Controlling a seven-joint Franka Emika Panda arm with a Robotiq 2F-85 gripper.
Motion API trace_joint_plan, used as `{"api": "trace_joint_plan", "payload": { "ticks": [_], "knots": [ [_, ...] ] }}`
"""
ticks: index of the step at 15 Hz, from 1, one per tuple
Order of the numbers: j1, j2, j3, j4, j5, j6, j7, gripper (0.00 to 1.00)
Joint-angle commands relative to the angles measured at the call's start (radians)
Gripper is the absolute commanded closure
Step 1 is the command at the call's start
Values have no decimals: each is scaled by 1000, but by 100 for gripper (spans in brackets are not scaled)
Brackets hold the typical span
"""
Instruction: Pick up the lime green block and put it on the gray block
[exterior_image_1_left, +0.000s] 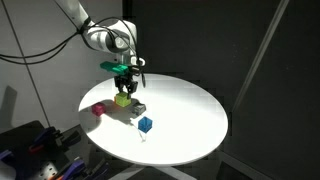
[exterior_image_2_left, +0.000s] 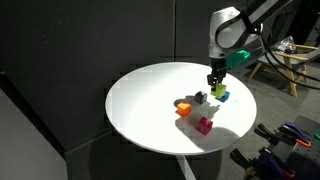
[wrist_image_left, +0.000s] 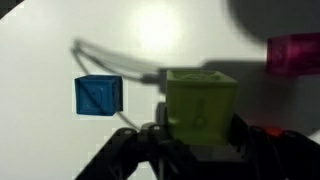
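The lime green block (wrist_image_left: 202, 105) sits between the two fingers of the gripper (wrist_image_left: 202, 128), which is closed narrowly on its sides. It looms much larger than the blue block (wrist_image_left: 98, 96) in the wrist view, so I judge it is lifted clear of the desk (exterior_image_1_left: 190, 110). In both exterior views it hangs under the arm over the near-middle of the round white top, close to the gray block (exterior_image_1_left: 137, 108), which lies just beside and below it.

As a cube it has no long axis. It hangs level, one flat face up at the camera, its edges square with the fingers and roughly parallel to the blue block's.

What could go wrong:
- The gray block does not show in the wrist view, so lining up over it must rest on the exterior views. An off-centre release would let the green block tip off the edge.
- Coming down too low or slightly sideways could push the gray block along the smooth top.
- The magenta block (wrist_image_left: 293, 52) and an orange block (exterior_image_2_left: 184, 108) are near, so a wide sweep might knock them.
- Only two side faces are clamped, so a jerk could twist the block.
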Motion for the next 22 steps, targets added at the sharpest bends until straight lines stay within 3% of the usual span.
{"api": "trace_joint_plan", "payload": {
  "ticks": [1,10,16,17,18,22],
  "knots": [
    [-17,77,-9,99,1,-30,11,68],
    [-27,226,-16,267,5,-37,8,68],
    [-22,276,-18,315,0,-34,13,68],
    [-25,260,-15,275,-1,-2,1,68],
    [-24,264,-15,277,-1,-2,1,43],
    [-24,266,-15,275,-1,-2,1,43]
  ]
}}
